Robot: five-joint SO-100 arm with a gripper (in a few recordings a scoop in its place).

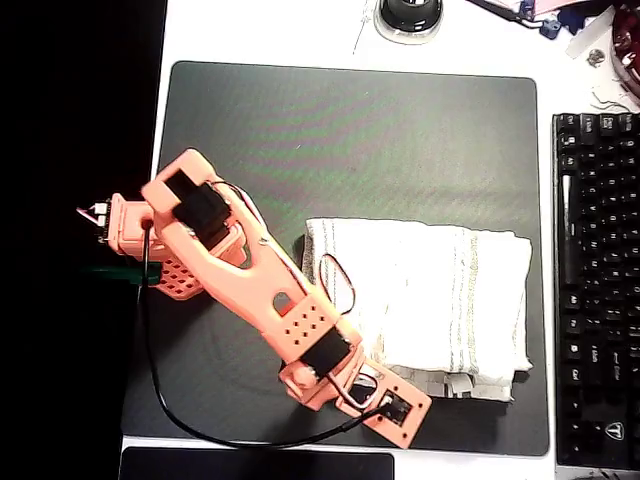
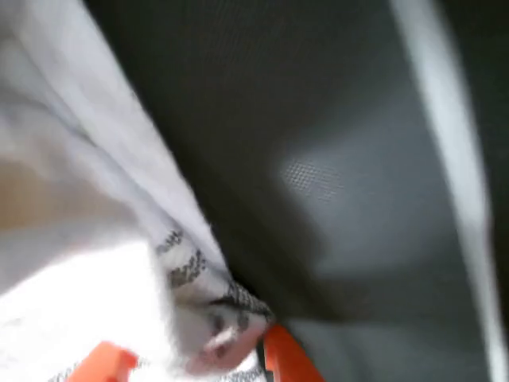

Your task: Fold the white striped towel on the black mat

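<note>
**Q:** Item one, the cloth: where did you log it?

**A:** I logged the white striped towel (image 1: 430,300) folded over on the right half of the black mat (image 1: 350,130) in the overhead view, lying flat, its grey stripe bands running near the right side. A lower layer stuck out a little along the near edge.

**Q:** Item two, the arm?

**A:** I had the orange arm (image 1: 250,280) stretched from the mat's left edge toward the near side, and the gripper (image 1: 385,405) sat at the towel's near-left corner, just beside the mat's near border.

**Q:** Grip condition?

**A:** In the wrist view I noted a bunched, striped fold of towel (image 2: 199,318) lying between the two orange fingertips (image 2: 282,358), so I entered it as closed on the cloth. That picture was blurred; I could not tell how tightly.

**Q:** Other stock?

**A:** I listed a black keyboard (image 1: 600,290) right of the mat, off it.
</note>
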